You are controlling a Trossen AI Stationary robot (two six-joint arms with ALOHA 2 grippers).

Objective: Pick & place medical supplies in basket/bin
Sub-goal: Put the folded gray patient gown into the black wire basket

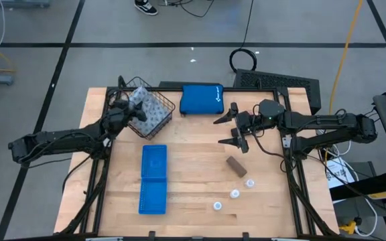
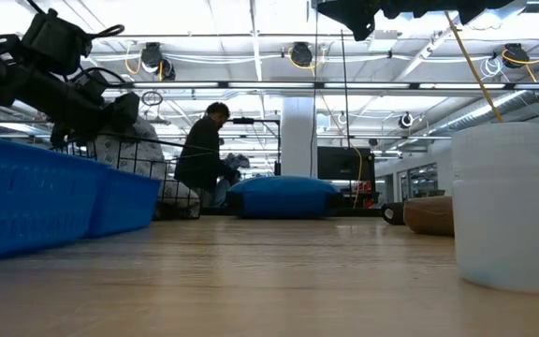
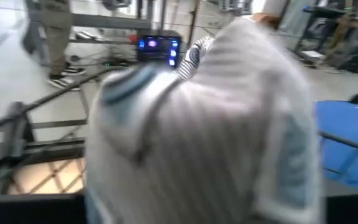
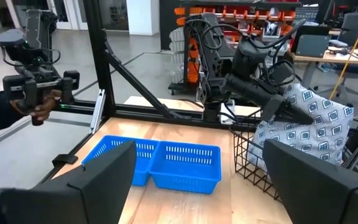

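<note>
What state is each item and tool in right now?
Fabric pack: sitting in the basket, sticking up over the rim.
Wire basket: upright, holding the pack.
Blue tray: flat on the table, both compartments empty.
Brown roll: lying on its side on the table.
Three white bottles: loose on the table.
Blue pouch: lying flat.
Left tool: at the pack.
Right tool: open, empty, above the table.

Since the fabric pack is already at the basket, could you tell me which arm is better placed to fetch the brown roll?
Right. Its open gripper hangs just behind the brown roll, while the left gripper is across the table at the basket.
</note>
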